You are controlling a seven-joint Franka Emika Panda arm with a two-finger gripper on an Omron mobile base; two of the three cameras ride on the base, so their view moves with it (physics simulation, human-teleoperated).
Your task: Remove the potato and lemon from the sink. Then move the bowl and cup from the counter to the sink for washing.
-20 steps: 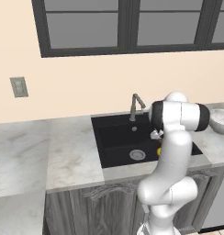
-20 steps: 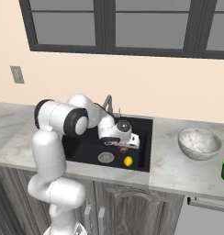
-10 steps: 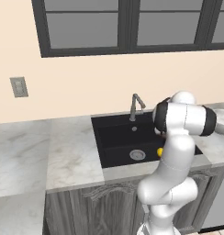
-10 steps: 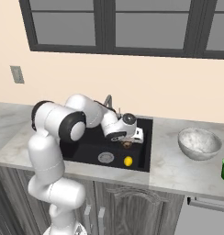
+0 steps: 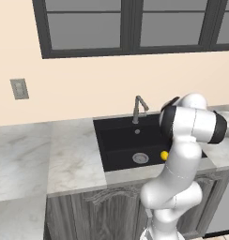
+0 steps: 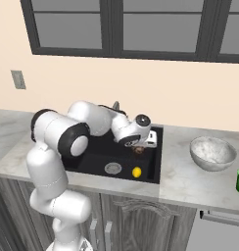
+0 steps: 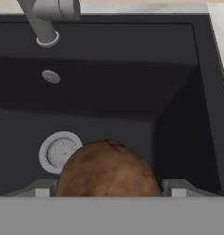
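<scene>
I've got the potato (image 7: 108, 169) sitting right between my gripper (image 7: 109, 187) fingers, jaws spread wide either side of it, above the sink (image 7: 187, 92) floor near the drain (image 7: 58, 151). Whether it's gripped or resting, I can't tell.

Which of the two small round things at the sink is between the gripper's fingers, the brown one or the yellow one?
The brown potato; the yellow lemon lies on the sink floor.
</scene>
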